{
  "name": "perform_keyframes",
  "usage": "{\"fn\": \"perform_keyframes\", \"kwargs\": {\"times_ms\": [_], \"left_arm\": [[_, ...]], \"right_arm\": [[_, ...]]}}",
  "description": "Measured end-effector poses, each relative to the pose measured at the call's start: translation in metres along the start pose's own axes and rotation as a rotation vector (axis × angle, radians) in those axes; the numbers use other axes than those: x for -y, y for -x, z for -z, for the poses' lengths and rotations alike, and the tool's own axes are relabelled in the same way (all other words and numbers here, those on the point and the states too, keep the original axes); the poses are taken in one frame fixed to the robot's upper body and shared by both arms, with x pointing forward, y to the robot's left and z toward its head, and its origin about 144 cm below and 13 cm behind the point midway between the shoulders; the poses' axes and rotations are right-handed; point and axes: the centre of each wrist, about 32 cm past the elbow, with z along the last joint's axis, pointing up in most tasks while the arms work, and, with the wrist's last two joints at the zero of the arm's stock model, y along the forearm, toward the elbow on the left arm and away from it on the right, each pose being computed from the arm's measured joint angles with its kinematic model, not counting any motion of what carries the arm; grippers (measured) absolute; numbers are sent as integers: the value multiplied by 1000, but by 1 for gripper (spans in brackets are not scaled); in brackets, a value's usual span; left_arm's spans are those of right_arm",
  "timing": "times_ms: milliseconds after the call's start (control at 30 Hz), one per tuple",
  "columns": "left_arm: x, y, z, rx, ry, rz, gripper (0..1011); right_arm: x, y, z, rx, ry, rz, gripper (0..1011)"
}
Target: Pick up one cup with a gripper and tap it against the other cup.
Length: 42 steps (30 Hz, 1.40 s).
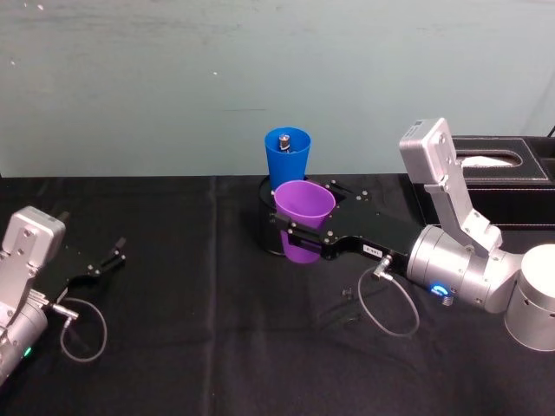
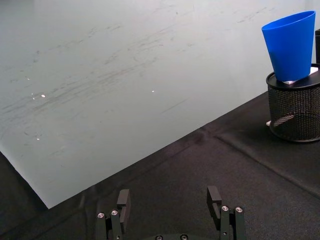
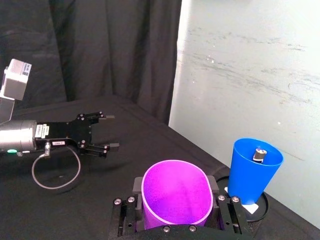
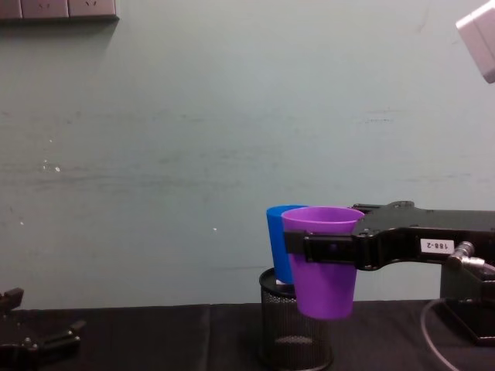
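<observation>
Black-draped table (image 1: 191, 347). The right gripper (image 1: 308, 215) reaches to centre with its jaws clamped on the purple cup (image 4: 325, 290), which is upright. The chest view shows the cup's base in the air, which the head view cannot settle. The left gripper (image 2: 170, 202) sits low at the table's left, jaws spread wide, empty. A mesh pen holder (image 2: 295, 112) carries the blue cup (image 1: 287, 160), just behind the purple one; touching or barely apart, cannot tell. The right wrist view looks into the blue cup and shows a small metal piece (image 3: 258, 153), which the cup's wall hides in the chest view.
</observation>
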Motion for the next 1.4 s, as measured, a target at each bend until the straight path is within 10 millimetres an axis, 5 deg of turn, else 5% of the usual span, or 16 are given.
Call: {"fn": "perform_keyframes", "kwargs": {"times_ms": [1400], "left_arm": [[0, 0, 0, 0, 0, 0, 1000]], "right_arm": [[0, 0, 0, 0, 0, 0, 733]]}}
